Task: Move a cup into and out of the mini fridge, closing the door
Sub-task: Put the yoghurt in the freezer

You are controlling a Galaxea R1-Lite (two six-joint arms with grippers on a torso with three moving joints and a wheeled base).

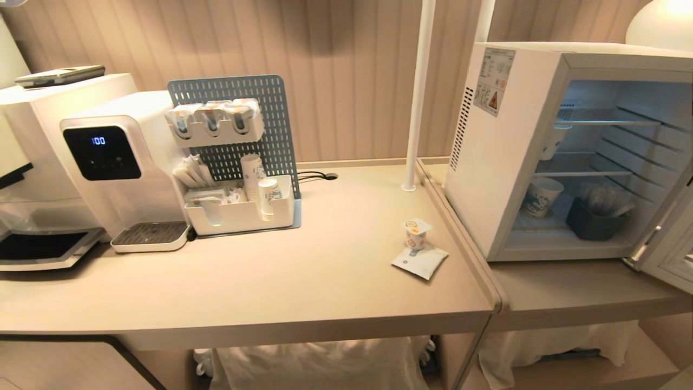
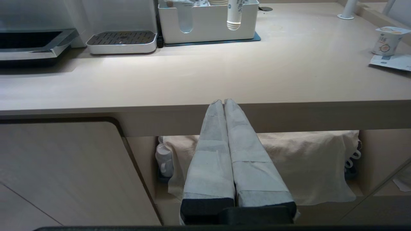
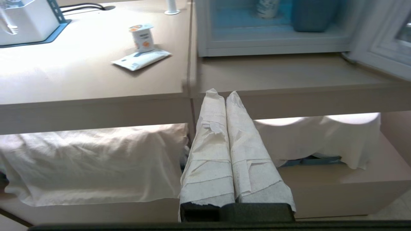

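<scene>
Cup (image 1: 417, 233) upright on the counter (image 1: 303, 271), near its right edge, resting on the far end of a flat white packet (image 1: 420, 261); lid sealed, orange mark facing front. Fridge (image 1: 498, 157) stands on the lower shelf just right of the counter, well apart from the cup. Door (image 1: 671, 244) swung open to the right, only its lower frame in the head view. Inside: a patterned paper cup (image 1: 541, 196) and a dark bin (image 1: 593, 219) on the fridge floor, wire shelves above. Left gripper (image 2: 223, 101) parked below the counter's front edge, paper-wrapped fingers (image 2: 212, 154) pressed together, holding nothing. Right gripper (image 3: 221, 94) likewise low at the seam between counter and shelf, fingers closed and empty. Neither arm appears in the head view. Water dispenser (image 1: 116, 168) and pegboard organizer (image 1: 238, 162) at counter left.
</scene>
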